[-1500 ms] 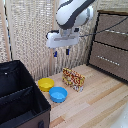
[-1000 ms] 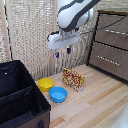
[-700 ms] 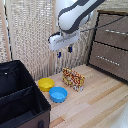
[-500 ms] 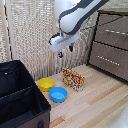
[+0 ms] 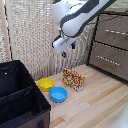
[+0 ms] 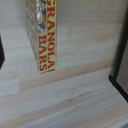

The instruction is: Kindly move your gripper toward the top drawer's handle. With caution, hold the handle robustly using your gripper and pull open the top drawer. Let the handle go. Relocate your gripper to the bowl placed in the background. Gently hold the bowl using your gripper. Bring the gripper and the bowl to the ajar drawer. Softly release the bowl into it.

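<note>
Jaws first: they're apart. The gripper [image 5: 66, 48] is hanging in mid-air in the exterior view and the fingers are small and blurry, though nothing seems to be sitting in them. The wrist view is showing only a bit of one finger, at its left edge.

The top drawer [image 5: 116, 30] is sitting at the exterior view's right, looking flush with the dresser, so I'm judging it's not pulled out yet. Its handle [image 5: 115, 32] is a thin silvery bar, well apart from the gripper, with nothing touching it.

The yellow bowl [image 5: 46, 84] is resting on the wooden tabletop [image 5: 95, 107], just beside a blue bowl [image 5: 58, 94]. A granola bars box [image 5: 73, 79] is standing near both, roughly under the gripper, and it's filling a narrow strip at the upper left of the wrist view. A black bin [image 5: 20, 100] is taking up the exterior view's left.

So basically everything's left: reaching the handle, pulling, letting go, fetching the bowl, dropping it in.
</note>
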